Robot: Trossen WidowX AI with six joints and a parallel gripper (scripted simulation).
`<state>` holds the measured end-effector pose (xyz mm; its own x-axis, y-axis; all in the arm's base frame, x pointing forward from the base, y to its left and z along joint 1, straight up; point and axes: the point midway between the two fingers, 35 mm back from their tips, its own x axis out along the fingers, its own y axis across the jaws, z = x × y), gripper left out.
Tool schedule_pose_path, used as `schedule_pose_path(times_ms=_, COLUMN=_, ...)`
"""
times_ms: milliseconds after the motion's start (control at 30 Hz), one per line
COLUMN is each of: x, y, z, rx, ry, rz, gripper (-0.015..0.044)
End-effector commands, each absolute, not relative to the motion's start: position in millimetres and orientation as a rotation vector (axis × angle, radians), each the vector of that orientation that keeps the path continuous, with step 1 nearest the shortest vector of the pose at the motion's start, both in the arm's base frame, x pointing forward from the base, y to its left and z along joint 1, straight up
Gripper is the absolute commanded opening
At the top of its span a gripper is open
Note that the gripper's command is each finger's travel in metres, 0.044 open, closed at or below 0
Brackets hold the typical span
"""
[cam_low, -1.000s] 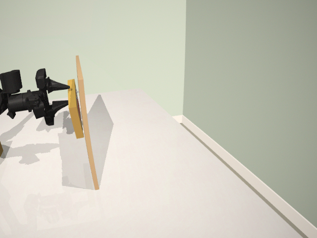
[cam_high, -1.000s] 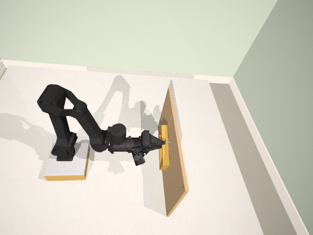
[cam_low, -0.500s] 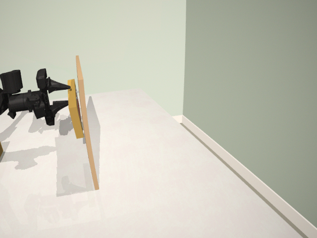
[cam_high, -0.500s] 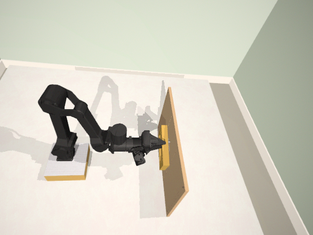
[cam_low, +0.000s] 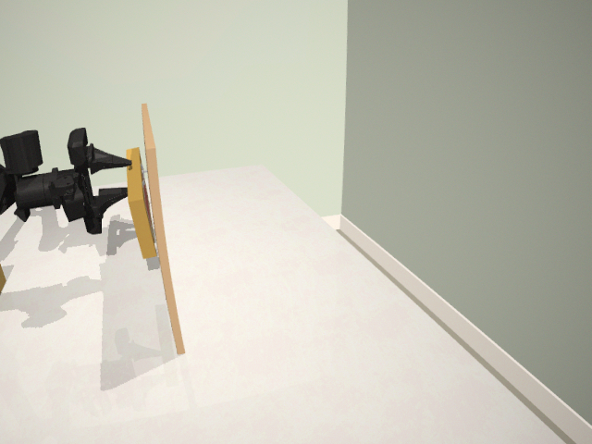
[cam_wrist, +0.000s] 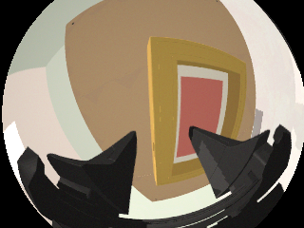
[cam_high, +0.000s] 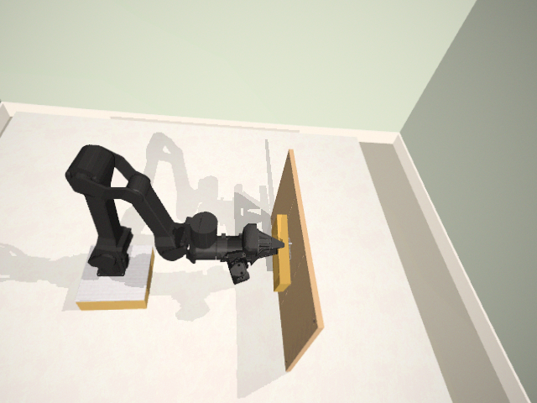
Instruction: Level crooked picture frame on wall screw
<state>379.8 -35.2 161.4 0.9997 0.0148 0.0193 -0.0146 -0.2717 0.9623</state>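
The picture frame (cam_high: 282, 266) (cam_low: 136, 215) (cam_wrist: 163, 89) is yellow with a red picture and hangs on the upright brown wall panel (cam_high: 299, 303) (cam_low: 166, 287) (cam_wrist: 108, 70). In the wrist view it sits askew to the panel's edges. My gripper (cam_high: 282, 243) (cam_low: 127, 178) (cam_wrist: 163, 133) is open and points straight at the frame. In the exterior view the upper fingertip reaches the frame's top edge and the lower one stands just in front of its face. The fingers straddle one side bar of the frame in the wrist view. The strip on the back is hidden.
The arm's base stands on a white-topped block (cam_high: 112, 290) to the left of the panel. The panel stands free on the pale floor. The room's green walls (cam_high: 477, 130) and skirting lie well behind it.
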Motion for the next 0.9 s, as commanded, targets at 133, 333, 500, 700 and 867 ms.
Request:
schedule_pose_path(times_ms=133, x=380.1, y=-36.4, z=161.6, rx=1.848, ry=-0.005, rz=0.025, gripper=0.0234)
schedule_pose_path(times_ms=333, x=380.1, y=-36.4, z=161.6, rx=1.848, ry=-0.005, rz=0.025, gripper=0.0096)
schedule_pose_path(times_ms=500, x=380.1, y=-36.4, z=161.6, rx=1.848, ry=-0.005, rz=0.025, gripper=0.0062)
schedule_pose_path(times_ms=700, x=380.1, y=-36.4, z=161.6, rx=1.848, ry=-0.005, rz=0.025, gripper=0.0000)
schedule_pose_path(times_ms=867, x=380.1, y=-36.2, z=161.8, rx=1.848, ry=-0.005, rz=0.025, gripper=0.0000)
